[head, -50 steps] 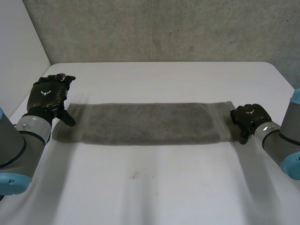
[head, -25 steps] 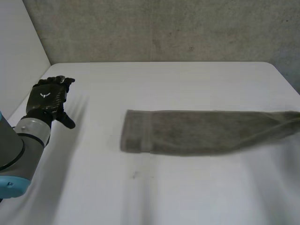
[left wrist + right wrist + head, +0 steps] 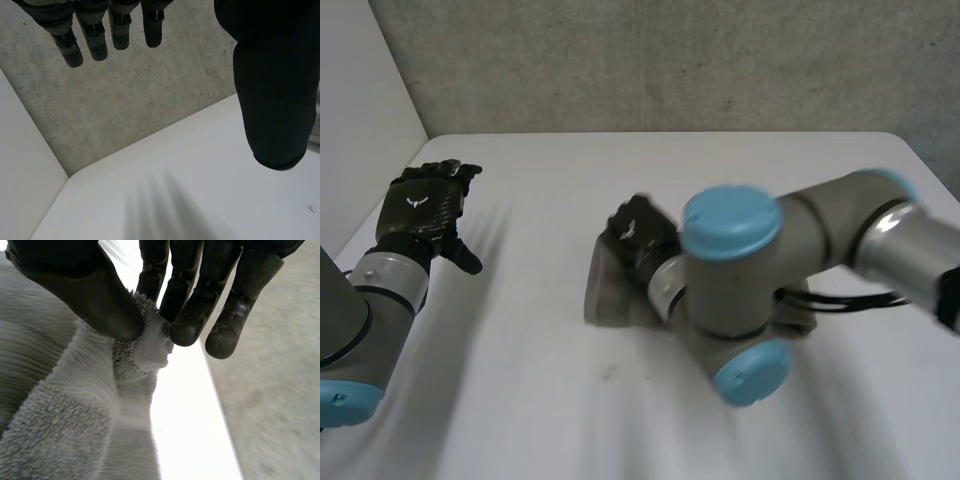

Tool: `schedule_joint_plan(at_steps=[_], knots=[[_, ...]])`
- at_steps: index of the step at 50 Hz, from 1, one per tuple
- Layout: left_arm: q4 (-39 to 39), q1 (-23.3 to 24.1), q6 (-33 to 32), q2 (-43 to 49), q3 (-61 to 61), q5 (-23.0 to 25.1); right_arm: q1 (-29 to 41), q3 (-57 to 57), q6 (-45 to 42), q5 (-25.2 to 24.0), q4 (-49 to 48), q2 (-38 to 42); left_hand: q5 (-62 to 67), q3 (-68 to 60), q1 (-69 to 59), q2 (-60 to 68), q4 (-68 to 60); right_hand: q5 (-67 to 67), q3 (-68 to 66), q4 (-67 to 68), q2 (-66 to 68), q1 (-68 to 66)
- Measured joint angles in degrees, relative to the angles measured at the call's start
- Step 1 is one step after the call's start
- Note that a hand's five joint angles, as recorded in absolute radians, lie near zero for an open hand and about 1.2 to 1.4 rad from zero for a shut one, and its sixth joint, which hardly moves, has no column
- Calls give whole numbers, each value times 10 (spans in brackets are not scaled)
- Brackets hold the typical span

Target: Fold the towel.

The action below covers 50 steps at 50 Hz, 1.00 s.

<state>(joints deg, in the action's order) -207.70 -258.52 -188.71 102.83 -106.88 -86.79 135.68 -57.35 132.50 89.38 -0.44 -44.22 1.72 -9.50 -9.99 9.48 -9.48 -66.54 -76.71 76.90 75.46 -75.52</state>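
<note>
**Right hand [image 3: 638, 230] pinches the towel [image 3: 608, 292] just left of the frame's centre**

In the head view the right hand sits a little left of centre, at the end of the right arm [image 3: 820, 250]. The arm enters from the right edge and lies across the middle of the frame, with its light-blue caps nearest the camera. The grey towel shows as a bunched patch under and just below the hand, lying on the white table [image 3: 520, 410]. Another part of it shows below the forearm, and the middle is hidden behind the arm.

The right wrist view shows the grip. The thumb [image 3: 95, 300] and the fingers [image 3: 190, 320] are closed on a tuft of the towel, pinching it between them. The thick terry cloth runs from the pinch back beneath the palm in a heavy fold. Whether the pinched part is a corner or a stretch of edge cannot be told.

The left hand [image 3: 420, 205] is at the left of the frame, above the middle, well apart from the towel, at the end of the left arm [image 3: 355, 320]. The back of the hand faces the camera and the thumb juts toward the lower right. In the left wrist view its fingers are straight and side by side, with the thumb spread wide, and it holds nothing. Beyond the fingertips lie the table's bare corner and a grey concrete wall [image 3: 125, 110].
</note>
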Motion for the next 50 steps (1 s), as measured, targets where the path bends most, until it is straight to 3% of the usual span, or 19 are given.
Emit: schedule_joint_plan(at_steps=[2,6,8,10,19,25,27,29,30,33,44,50], knots=[[0,0,0,0,0,0,11,1,1,0,0,12,0,0,0,0,0,13,12,-13,-9,13],[0,0,-1,1,0,0,20,-11,7,2,0,14,0,0,0,0,0,336,324,-325,-326,334],[-1,0,-1,1,0,0,15,-30,23,3,0,-5,0,0,0,0,0,563,542,-540,-543,542],[-1,0,-2,1,0,0,3,-52,44,3,-1,-27,0,0,0,0,0,629,619,-615,-609,603],[-4,0,-2,5,0,0,-128,-205,193,-2,0,-147,0,0,0,0,0,630,628,-620,-614,621],[-17,1,-3,8,-5,0,-204,-291,216,-3,0,-170,0,0,0,0,0,630,628,-620,-614,621],[-23,2,-4,9,-8,0,-226,-317,208,-5,-4,-171,0,0,0,0,0,565,571,-568,-556,560],[-29,3,-4,9,-11,0,-244,-339,195,-7,-12,-169,0,0,0,0,0,417,429,-430,-414,407],[-33,4,-5,9,-13,0,-255,-352,184,-8,-22,-167,0,0,0,0,0,285,298,-299,-277,287],[-39,7,-5,9,-17,0,-267,-364,161,-7,-47,-165,0,0,0,0,0,42,41,-42,-41,71],[-42,12,-5,4,-20,0,-231,-297,65,8,-93,-167,0,0,0,0,0,-3,0,0,-23,3],[-40,14,-4,-2,-17,-1,-102,-198,-36,1,-95,-121,0,0,0,0,0,-4,0,0,-20,2]])
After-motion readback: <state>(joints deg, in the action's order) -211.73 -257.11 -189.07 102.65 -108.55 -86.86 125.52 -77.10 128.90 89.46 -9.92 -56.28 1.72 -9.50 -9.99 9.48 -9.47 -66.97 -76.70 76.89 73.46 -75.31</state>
